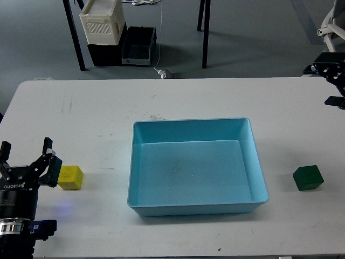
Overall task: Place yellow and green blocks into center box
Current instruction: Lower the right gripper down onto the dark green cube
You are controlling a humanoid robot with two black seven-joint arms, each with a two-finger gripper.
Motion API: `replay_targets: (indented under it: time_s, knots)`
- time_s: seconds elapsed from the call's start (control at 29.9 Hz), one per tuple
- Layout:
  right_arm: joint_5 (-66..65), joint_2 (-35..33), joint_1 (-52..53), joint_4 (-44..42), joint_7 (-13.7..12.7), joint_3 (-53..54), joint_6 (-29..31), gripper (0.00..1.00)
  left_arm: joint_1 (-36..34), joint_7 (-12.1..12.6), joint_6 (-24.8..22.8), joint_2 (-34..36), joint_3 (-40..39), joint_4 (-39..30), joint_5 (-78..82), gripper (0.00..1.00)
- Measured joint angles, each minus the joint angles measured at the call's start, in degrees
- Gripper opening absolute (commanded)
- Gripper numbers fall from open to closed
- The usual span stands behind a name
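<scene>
A yellow block [71, 177] lies on the white table at the left, just right of my left gripper [26, 155]. That gripper is open and empty, and its right finger [49, 162] stands close beside the block. A dark green block [308, 178] lies at the right, a little off the light blue box [191, 122], which is empty in the middle of the table. My right gripper [326, 84] comes in at the right edge, above the table's far right part, well behind the green block. It looks open and empty.
The white table [97, 113] ends at its far edge near the top. Beyond it on the floor stand a white crate [102, 21], a black bin [138, 46], black table legs and an office chair [331, 27].
</scene>
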Motion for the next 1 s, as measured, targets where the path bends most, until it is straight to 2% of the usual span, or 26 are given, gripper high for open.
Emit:
replay_targets:
  time_s: [0.3,0.47,0.8,1.0]
  knots:
    - [-20.6,0.3,1.9,-1.3,-0.9,-8.5,16.8,1.0,-0.6,0.1,0.0,0.0,0.1,-0.1,0.0,1.0]
    - [-26.2,1.4,0.5,-1.3,-0.9,-11.1,17.9,1.0,-0.9,0.2,0.0,0.0,0.2,-0.1,0.1,1.0]
    - [-26.5,8.6,-5.0,-3.5,-0.9,-11.4,17.9,1.0,-0.8,0.2,0.0,0.0,0.3,0.0,0.1,1.0]
    - [-27.0,9.5,-7.2,-3.7,-0.9,-11.5,17.9,1.0,-0.7,0.2,0.0,0.0,0.2,0.0,0.1,1.0]
